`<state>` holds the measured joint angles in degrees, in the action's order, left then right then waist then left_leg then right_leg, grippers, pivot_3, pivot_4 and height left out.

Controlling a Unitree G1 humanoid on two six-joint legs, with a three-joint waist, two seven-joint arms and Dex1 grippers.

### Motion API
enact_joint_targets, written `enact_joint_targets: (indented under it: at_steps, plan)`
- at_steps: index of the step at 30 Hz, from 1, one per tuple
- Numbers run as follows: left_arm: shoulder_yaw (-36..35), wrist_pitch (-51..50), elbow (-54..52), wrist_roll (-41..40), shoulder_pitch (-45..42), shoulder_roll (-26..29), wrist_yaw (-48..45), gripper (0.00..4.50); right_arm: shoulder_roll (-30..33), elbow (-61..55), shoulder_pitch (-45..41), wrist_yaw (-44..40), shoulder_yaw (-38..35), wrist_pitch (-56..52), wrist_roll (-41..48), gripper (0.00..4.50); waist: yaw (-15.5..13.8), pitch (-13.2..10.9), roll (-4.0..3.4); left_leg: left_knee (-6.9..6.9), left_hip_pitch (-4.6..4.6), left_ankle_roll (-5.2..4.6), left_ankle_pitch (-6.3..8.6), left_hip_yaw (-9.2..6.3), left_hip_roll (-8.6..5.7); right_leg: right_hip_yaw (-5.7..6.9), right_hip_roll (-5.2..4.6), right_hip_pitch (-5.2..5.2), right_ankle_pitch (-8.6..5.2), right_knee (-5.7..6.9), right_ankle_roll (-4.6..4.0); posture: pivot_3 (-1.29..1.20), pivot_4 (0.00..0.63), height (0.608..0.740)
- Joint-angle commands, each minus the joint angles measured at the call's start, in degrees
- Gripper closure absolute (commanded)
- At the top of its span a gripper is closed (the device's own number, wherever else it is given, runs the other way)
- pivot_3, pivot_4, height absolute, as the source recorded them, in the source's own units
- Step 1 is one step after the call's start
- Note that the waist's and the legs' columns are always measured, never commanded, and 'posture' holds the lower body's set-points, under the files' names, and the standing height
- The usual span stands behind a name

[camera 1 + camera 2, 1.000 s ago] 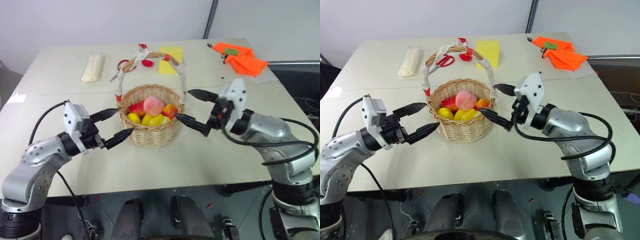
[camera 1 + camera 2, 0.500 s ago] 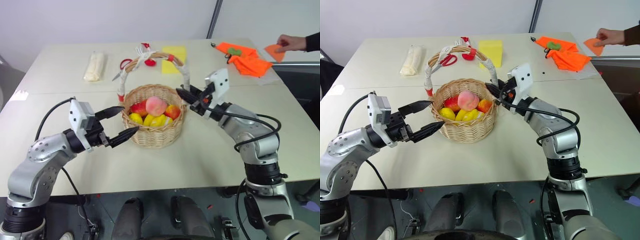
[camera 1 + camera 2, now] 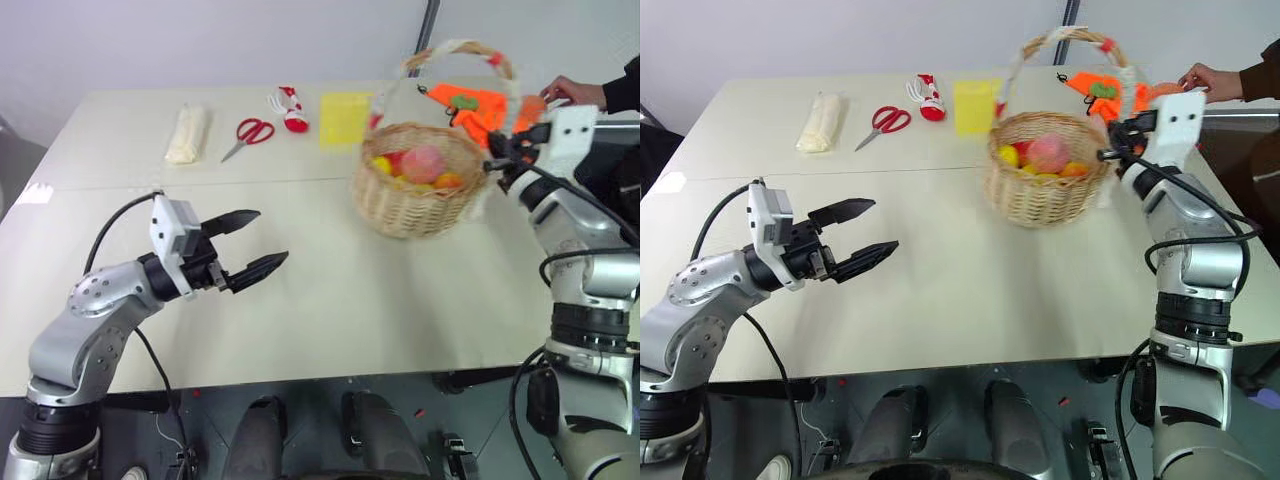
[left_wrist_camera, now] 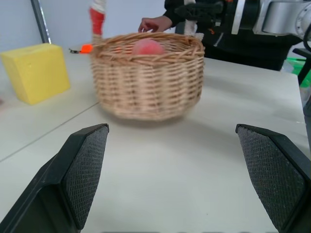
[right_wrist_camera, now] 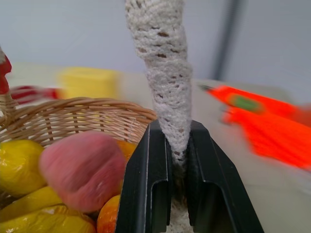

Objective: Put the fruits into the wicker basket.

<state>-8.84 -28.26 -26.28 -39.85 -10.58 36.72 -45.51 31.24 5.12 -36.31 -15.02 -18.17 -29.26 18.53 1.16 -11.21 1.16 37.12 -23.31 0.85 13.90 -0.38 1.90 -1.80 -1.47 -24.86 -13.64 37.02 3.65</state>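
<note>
The wicker basket [image 3: 1045, 185] is woven of light-tan cane, rough and matt, and its handle [image 5: 163, 73] is wrapped in white lace-like cloth — knobbly and open-textured — with red bands near the ends. The fruits [image 5: 77, 170] in it look like smooth plastic with a slight sheen. The right gripper [image 5: 176, 194] has plain black fingers, smooth and matt; the pads [image 4: 82, 174] of the left gripper [image 3: 252, 243] carry a fine dimpled grip pattern. The table [image 3: 970, 290] is pale, smooth and matt. The yellow block [image 4: 35, 72] looks like matt sponge, and the orange cloth [image 3: 480, 105] lies limp — a bright, dull-surfaced fabric.
</note>
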Motion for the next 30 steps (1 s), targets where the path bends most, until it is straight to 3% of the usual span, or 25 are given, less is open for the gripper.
enact_joint_targets:
  at_steps: [1, 2, 3, 9, 13, 19, 30]
  plan:
    - [0.7, 1.1, -0.5, 0.3, -1.1, -0.6, -0.5, 0.0, 1.4, 4.1, -3.0, 1.4, -2.5, 5.0, -1.3, 4.47, 0.1, 0.0, -0.01, -0.01, 0.0, 0.0, 0.0, 0.0, 0.0, 0.0, 0.0, 0.0, 0.0, 0.0, 0.0, 0.0, 0.15, 0.74]
    - [0.8, 1.1, -0.5, 0.5, -1.2, -0.7, -0.5, 0.0, 1.4, 4.8, -3.1, 1.2, -2.6, 5.6, -1.3, 4.47, 0.2, 0.0, -0.02, -0.02, 0.01, 0.0, 0.0, 0.0, 0.0, -0.01, 0.02, 0.0, 0.01, 0.0, 0.02, 0.0, 0.15, 0.74]
    - [0.9, 1.1, -0.5, 0.6, -1.2, -0.8, -0.5, 0.0, 1.4, 4.9, -3.0, 0.9, -2.7, 6.1, -1.3, 4.06, 0.2, 0.0, -0.02, -0.03, 0.01, -0.01, 0.0, 0.0, 0.01, -0.02, 0.03, -0.01, 0.06, 0.02, 0.11, 0.0, 0.15, 0.74]
    - [0.1, 0.7, -0.3, 1.0, -0.4, -1.0, 0.5, 0.0, 2.5, 0.3, 2.8, -3.4, -2.4, 9.8, -1.1, 1.09, -0.1, 0.0, -0.03, -0.03, 0.02, -0.01, 0.0, 0.0, 0.02, -0.02, 0.03, 0.0, 0.09, 0.03, 0.16, 0.0, 0.15, 0.74]
    - [-1.2, 0.4, 0.9, 2.9, 2.0, -0.7, 3.1, 0.0, 2.8, -5.7, 12.5, -8.3, -6.4, 12.9, 2.2, 1.09, -0.5, 0.0, -0.03, -0.03, 0.01, -0.02, 0.01, -0.02, 0.02, -0.02, 0.02, 0.05, 0.05, -0.01, 0.23, 0.0, 0.15, 0.74]
    - [-3.5, 1.7, 3.7, 5.7, 5.0, -2.0, 7.8, 0.0, 1.4, -9.9, 19.7, -11.6, -10.3, 14.1, 8.1, 1.09, 0.1, 0.0, -0.05, 0.02, 0.09, -0.02, 0.01, 0.05, 0.0, -0.08, 0.0, 0.06, 0.0, 0.01, 0.02, 0.0, 0.15, 0.74]
    - [-8.8, 6.6, 7.3, 8.8, 13.3, -5.3, 11.1, 0.0, 4.4, -23.1, 33.2, -29.5, 6.3, 13.1, 8.5, 1.09, -0.1, 0.0, -0.07, -0.09, 0.4, -0.02, 0.02, 0.07, 0.04, -0.12, 0.01, 0.29, -0.06, -0.02, -0.01, 0.0, 0.15, 0.74]
